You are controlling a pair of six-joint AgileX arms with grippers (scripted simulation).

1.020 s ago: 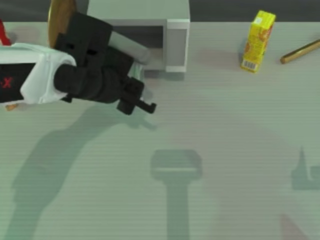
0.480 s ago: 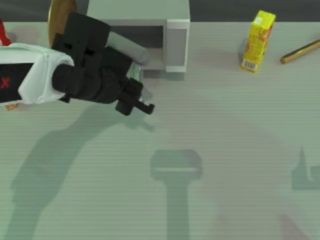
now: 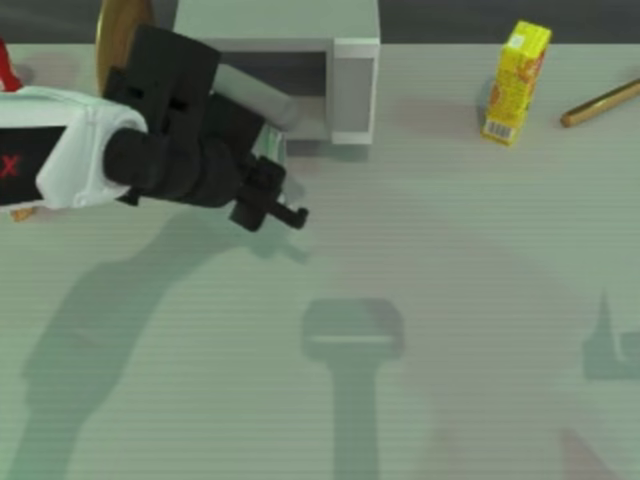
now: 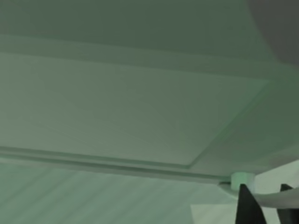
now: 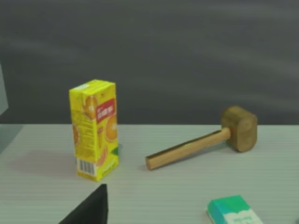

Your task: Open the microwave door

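Top view showing black left gripper [image 3: 285, 207] hooking boxy grey-white microwave's [image 3: 290, 60] window-panelled door [image 3: 258, 92], swinging it leftward, partly ajar; jaw state impossible to tell.

Even, diffuse light from overhead; no glare on the table [image 3: 480, 300]; soft-edged arm shadows fall across its near half, one below the left arm [image 3: 90, 165]; fine horizontal banding crosses the top view; the left wrist view is flat, with a green tint.

Our left gripper [image 3: 283, 207] a touch farther left, the microwave door [image 3: 262, 97] swung slightly wider.
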